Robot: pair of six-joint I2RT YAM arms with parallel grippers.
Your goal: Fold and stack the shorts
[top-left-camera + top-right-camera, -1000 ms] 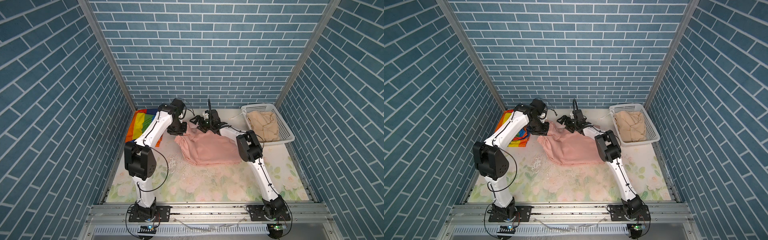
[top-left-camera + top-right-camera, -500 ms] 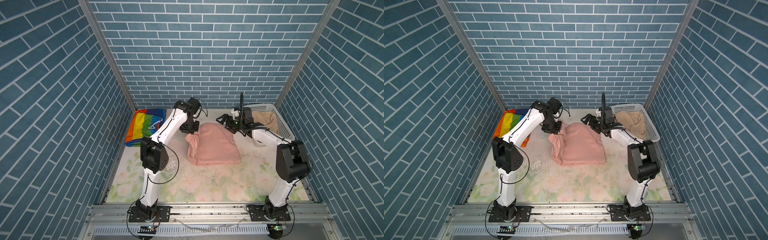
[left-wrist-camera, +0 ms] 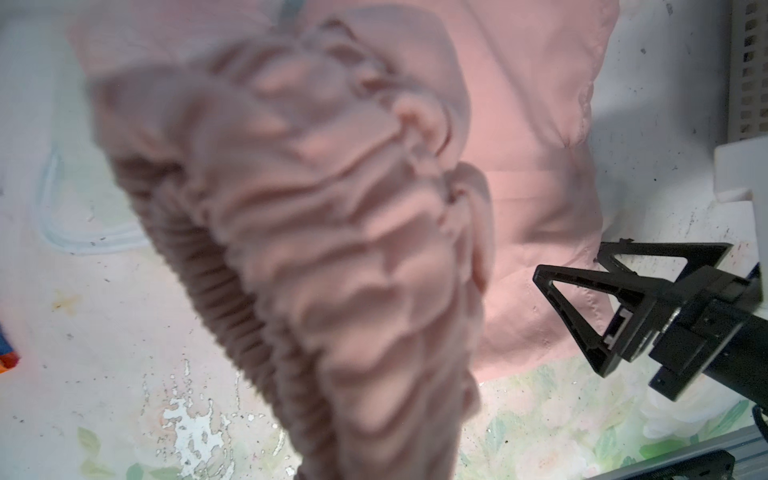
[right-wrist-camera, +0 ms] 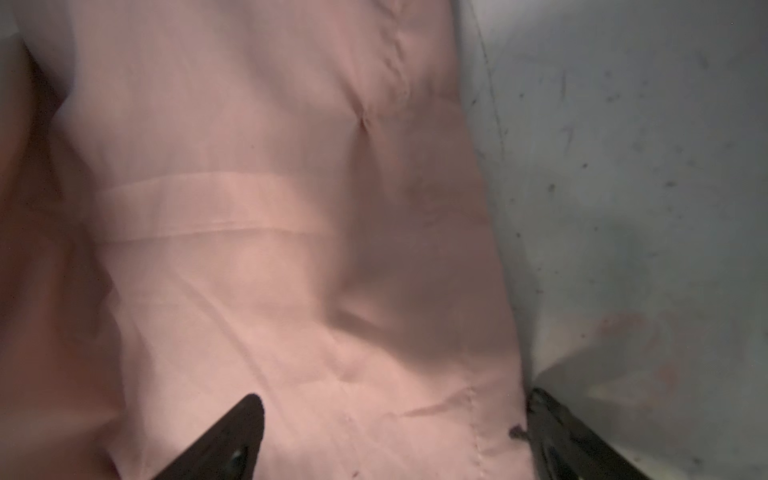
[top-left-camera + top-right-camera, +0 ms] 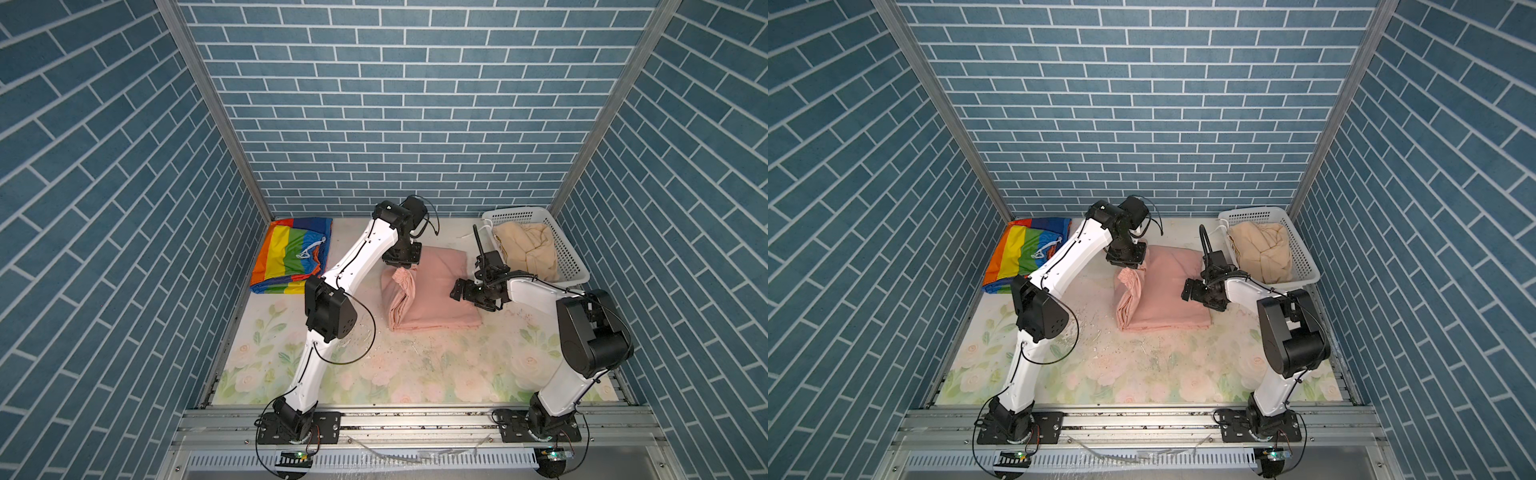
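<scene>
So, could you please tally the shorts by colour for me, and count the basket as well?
rainbow-striped shorts: 1
pink shorts: 1
beige shorts: 1
white basket: 1
Total: 4

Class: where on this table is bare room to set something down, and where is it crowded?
Free: the floral mat between the pink shorts and the front rail; a narrow strip between rainbow shorts and pink shorts, under the left arm. Crowded: around the pink shorts, with left claw, right claw and basket close.
</scene>
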